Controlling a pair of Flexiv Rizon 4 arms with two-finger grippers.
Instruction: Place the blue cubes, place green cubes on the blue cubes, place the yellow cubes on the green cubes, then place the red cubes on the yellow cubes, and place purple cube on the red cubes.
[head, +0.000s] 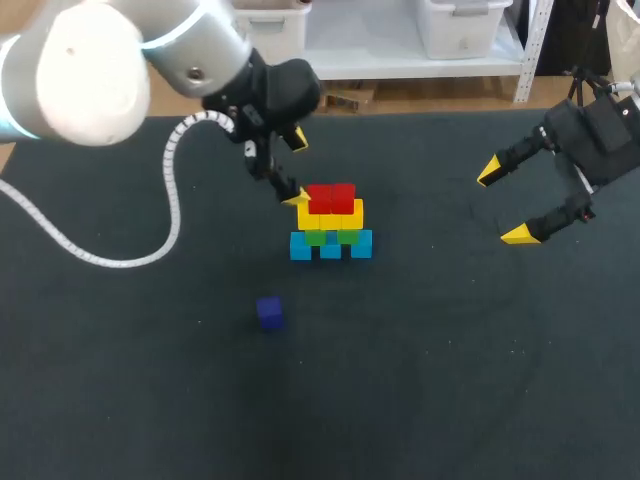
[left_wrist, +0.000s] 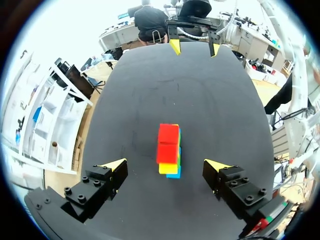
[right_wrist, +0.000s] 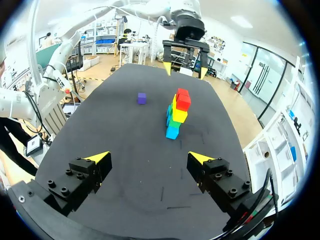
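The stack (head: 330, 222) stood complete up to its fourth layer: blue cubes (head: 330, 246) on the table (head: 450, 380), then green cubes (head: 330, 237), yellow cubes (head: 330, 213) and red cubes (head: 331, 196) on top. The purple cube (head: 270, 312) lay alone on the table, apart from the stack, on the robot's side of it and toward the left arm. It was judged to be the only piece not yet placed. The left gripper (head: 296, 170) hung beside the stack on its left side, fingers spread wide and holding nothing. Both yellow tips were well clear of the red and yellow layers. The right gripper (head: 503, 203) was well apart from the stack on its right side, likewise spread and empty. The first hazard was a sideways or downward move of the left gripper, which could catch the upper layers and push loose cubes off. The second was an off-centre grasp of the small purple cube, which could twist it in the fingers. The third was placement: the red layer offered a narrow seat, so a skewed or forceful set-down could tip the cube or shift the layers beneath.
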